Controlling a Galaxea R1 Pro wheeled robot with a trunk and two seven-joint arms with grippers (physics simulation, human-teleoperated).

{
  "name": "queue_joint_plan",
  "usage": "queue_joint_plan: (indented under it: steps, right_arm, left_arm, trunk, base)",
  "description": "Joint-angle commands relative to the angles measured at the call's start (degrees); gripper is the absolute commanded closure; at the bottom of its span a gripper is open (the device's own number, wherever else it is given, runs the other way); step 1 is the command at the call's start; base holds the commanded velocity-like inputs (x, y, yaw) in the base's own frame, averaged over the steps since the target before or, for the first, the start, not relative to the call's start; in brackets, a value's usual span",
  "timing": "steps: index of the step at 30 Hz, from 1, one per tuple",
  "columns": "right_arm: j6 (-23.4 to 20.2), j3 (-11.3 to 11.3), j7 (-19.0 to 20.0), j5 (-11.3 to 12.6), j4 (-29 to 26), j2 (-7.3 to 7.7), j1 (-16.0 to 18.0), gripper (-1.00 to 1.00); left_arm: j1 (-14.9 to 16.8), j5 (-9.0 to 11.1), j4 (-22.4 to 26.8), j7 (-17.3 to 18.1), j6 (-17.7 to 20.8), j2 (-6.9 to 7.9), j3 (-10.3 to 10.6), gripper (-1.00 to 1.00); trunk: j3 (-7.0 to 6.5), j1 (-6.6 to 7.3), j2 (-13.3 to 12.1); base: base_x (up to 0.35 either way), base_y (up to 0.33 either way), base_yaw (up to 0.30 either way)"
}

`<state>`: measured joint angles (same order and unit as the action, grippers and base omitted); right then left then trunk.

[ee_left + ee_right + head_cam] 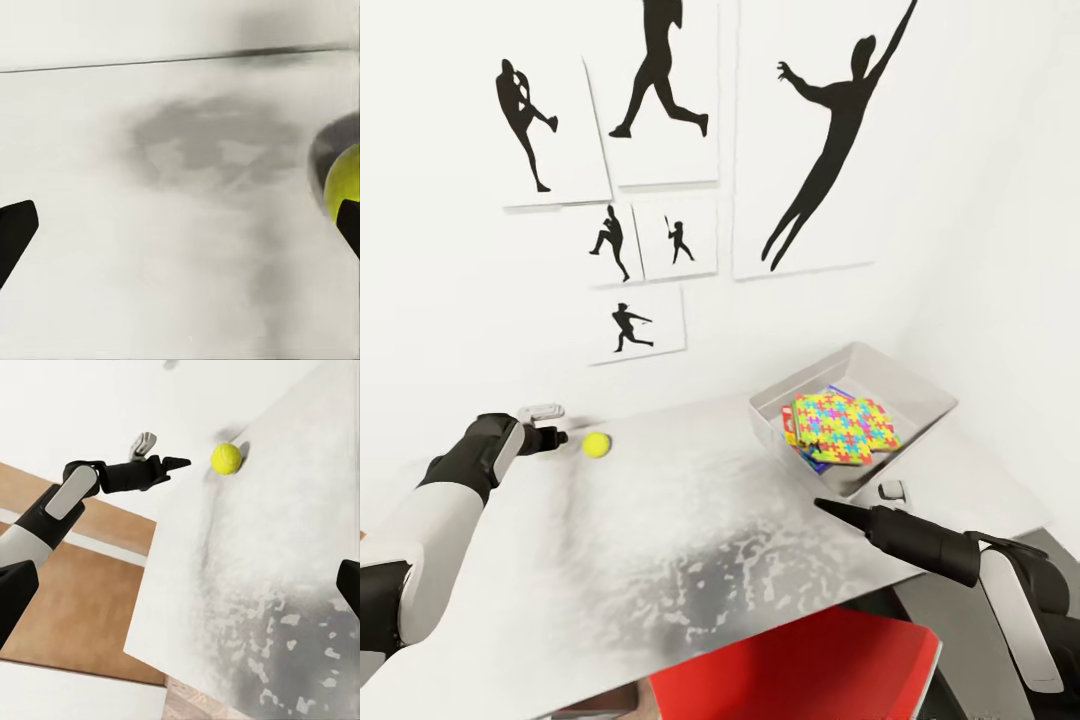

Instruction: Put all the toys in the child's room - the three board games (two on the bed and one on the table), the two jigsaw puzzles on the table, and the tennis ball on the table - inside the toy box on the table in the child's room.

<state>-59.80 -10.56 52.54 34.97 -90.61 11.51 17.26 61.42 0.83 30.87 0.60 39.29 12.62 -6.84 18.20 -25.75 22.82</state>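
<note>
Head view: toy box [920,392] at far right of counter [690,540] w/ jigsaw puzzles [840,425] already in, maybe more underneath; tennis ball [596,444] not in yet, on counter just beside left fingers [556,425]. Left wrist view: fingers spread wide, ball [343,184] at one tip, not pinched. Right wrist view: right fingers spread, nothing held, ball [226,458] far off near left fingers [161,456], so prob. ball left to do.

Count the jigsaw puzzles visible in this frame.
2, both stacked in the toy box: one puzzle on top, another partly beneath it. Others may be hidden underneath.
</note>
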Motion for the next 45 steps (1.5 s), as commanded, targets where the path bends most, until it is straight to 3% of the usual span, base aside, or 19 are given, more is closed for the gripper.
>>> queue_joint_plan:
  steps: [1, 45]
  right_arm:
    - [-0.20, -0.05, 0.33, -0.22, 0.00, 0.00, 0.06, -1.00]
    - [-0.20, -0.16, 0.54, -0.21, 0.00, 0.00, 0.06, -1.00]
  left_arm:
    - [0.04, 0.11, 0.08, 0.08, 0.26, -0.03, -0.18, -1.00]
    - [0.04, 0.13, 0.05, 0.64, 0.26, -0.19, -0.10, -1.00]
  trunk:
    - [0.03, -0.03, 0.10]
    - [-0.43, -0.03, 0.10]
  base:
    - [0.000, 0.000, -0.177]
    - [0.000, 0.000, -0.058]
